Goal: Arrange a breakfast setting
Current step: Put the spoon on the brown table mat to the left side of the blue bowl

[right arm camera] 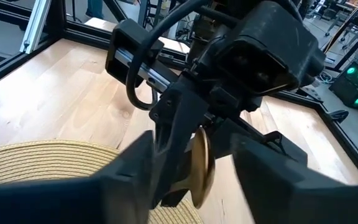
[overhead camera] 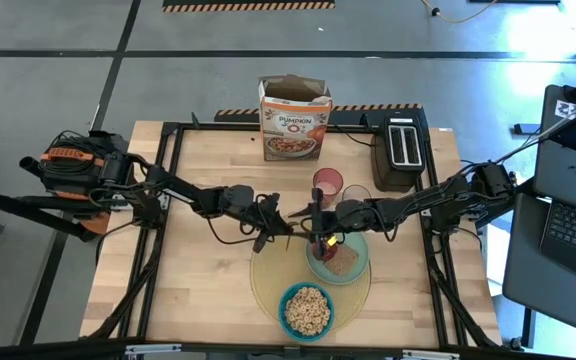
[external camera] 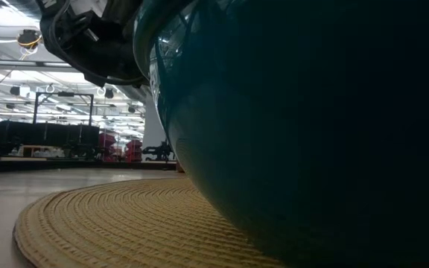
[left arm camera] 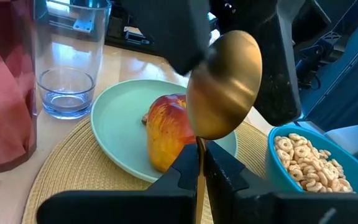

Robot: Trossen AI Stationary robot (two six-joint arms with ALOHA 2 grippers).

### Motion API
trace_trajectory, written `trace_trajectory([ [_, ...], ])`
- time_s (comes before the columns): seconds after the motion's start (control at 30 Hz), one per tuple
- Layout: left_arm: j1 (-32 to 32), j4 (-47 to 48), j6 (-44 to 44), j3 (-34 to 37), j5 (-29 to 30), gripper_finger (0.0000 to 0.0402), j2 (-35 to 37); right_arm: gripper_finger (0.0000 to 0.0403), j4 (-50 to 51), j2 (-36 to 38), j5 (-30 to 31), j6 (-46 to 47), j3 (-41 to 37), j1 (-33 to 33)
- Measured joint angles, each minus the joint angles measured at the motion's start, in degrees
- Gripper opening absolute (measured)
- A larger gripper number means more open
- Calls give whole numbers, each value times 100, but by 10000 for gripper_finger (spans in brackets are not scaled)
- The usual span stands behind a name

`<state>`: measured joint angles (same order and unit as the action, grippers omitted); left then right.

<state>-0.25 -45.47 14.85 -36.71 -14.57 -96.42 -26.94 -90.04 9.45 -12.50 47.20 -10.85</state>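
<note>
Handing over the gold spoon (left arm camera: 224, 84) mid-air is the step judged in hand. The spoon's handle is clamped between the left gripper's (left arm camera: 199, 163) fingers, bowl end pointing up toward the right gripper (right arm camera: 194, 163), whose fingers are spread apart either side of the spoon bowl, having just let go of it. In the high view both grippers are met over the table's middle, at the far edge of the round yellow placemat (overhead camera: 268, 285).

The rest of the setting is laid: pale green plate (left arm camera: 114, 121) on the placemat with red apple (left arm camera: 169, 130) on it and brown toast (overhead camera: 342, 264) beside the apple, blue bowl (overhead camera: 306, 310) of cereal on the mat's near edge, pink cup (overhead camera: 327, 183) and clear mug (left arm camera: 70, 59) just beyond the mat.

Next, the right fingers would need to draw clear of the spoon bowl while the left keeps hold; slip on the smooth metal is a risk. Final spoon spot cannot be told.
</note>
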Motion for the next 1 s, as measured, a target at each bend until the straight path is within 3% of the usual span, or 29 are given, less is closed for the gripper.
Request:
trace_trajectory([
  [0.13, 2, -8, 2, 0, -29, 3, 0, 234, 5, 173, 83, -387, -9, -23],
  [0.3, 13, -21, 201, 0, -261, 3, 0, 247, 24, 684, 715, -1358, -9, -264],
  [0.5, 32, -666, 654, 0, -344, 3, -354, 248, 0, 1311, 2256, -2756, -7, -811],
  [0.63, 211, -1784, 1484, 0, -706, 3, -1041, 248, -5, 1565, 3153, -3304, -7, -1137],
  [0.83, 703, -3267, 2966, 0, -914, 3, -2011, 248, 16, 1609, 3797, -3560, -7, -1523],
  [1.0, 947, -3716, 4055, 0, -955, 3, -2437, 248, 10, 1609, 4351, -3764, -7, -1746],
])
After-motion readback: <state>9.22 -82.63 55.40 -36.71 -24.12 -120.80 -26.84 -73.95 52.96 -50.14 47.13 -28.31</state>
